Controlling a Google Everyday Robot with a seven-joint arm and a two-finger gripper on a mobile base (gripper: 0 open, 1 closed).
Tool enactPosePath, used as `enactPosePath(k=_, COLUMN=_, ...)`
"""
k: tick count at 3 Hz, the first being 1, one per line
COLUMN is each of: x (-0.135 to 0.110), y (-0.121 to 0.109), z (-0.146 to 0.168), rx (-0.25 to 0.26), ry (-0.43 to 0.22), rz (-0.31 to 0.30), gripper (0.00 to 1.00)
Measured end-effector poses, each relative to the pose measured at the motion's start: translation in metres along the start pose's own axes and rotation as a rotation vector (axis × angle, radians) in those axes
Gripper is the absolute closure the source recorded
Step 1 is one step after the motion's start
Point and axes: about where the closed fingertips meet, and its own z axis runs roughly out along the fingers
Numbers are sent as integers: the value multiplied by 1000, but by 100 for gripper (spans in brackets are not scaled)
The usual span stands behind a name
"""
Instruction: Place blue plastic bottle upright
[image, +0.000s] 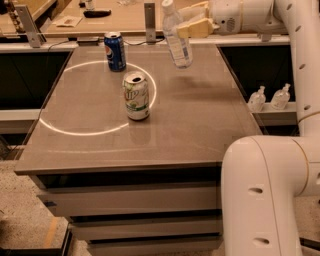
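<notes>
- One bottle (177, 42) is the job: it hangs in the air over the far right part of the table (210, 125), cap up, leaning a little, its base clear of the top.
- The gripper (187, 28) reaches in from the right, its fingers clamped on the bottle's upper half.
- To do this step well, I judge: bring the bottle plumb, lower it straight until the base sits flat, then release with no sideways nudge. A slim, tall bottle tips easily.
- Room: bare top lies below and in front of the bottle. The Pepsi can (114, 51) stands well to the left and the 7UP can (136, 96) nearer the middle, both apart from the likely landing spot.
- The right and far edges are near, so setting down somewhat inward looks safer.
</notes>
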Motion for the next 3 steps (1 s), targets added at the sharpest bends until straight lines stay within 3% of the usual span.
enactPosePath(k=1, x=19, y=-9, z=-3, rx=28, ry=-10, rz=70, gripper=100)
enactPosePath(k=3, x=47, y=-10, z=1, rx=17, ry=-37, rz=82, gripper=100)
